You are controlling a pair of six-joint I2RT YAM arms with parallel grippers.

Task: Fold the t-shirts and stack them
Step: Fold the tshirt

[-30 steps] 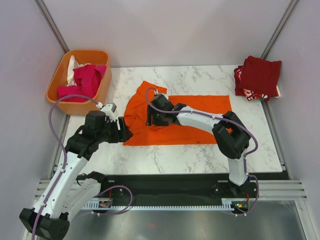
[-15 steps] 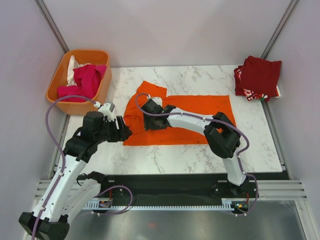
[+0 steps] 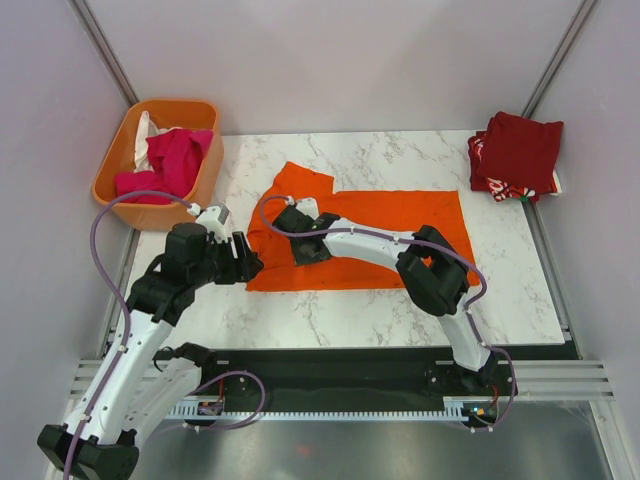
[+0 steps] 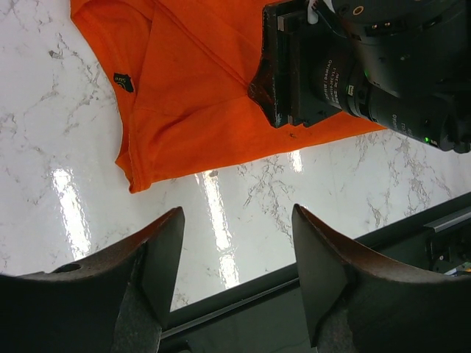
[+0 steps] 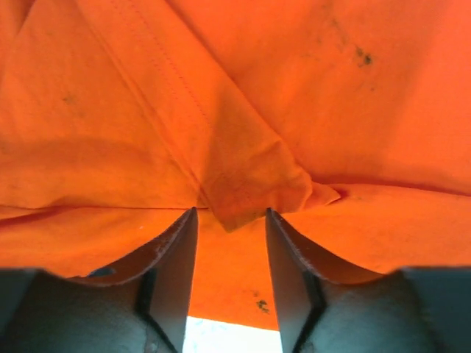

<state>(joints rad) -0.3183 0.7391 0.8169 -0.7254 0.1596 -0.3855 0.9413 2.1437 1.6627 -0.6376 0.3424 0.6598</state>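
The marble table (image 3: 400, 310) carries the orange t-shirt (image 3: 400, 212), spread flat at its middle with the left side partly turned in. The step in hand looks like an early fold of this shirt.

The right arm reaches across it. The right gripper (image 5: 230, 212) sits low on the shirt's left part, with a small fold of cloth between its 2 close-set fingers; I cannot tell whether they clamp it. The left gripper (image 4: 237, 212) hangs spread wide over bare table, just beside the shirt's near-left corner, and holds nothing.

The next move probably calls for a sure hold on that side, then carrying it over evenly without bunching.

At the far-left corner an orange basket (image 3: 108, 165) holds a magenta shirt (image 3: 175, 155) and a white one (image 3: 148, 130). At the far-right corner lies a stack of dark red shirts (image 3: 518, 150). Both are well apart from the work. The 2 grippers are near each other, so a collision is the likelier hindrance.
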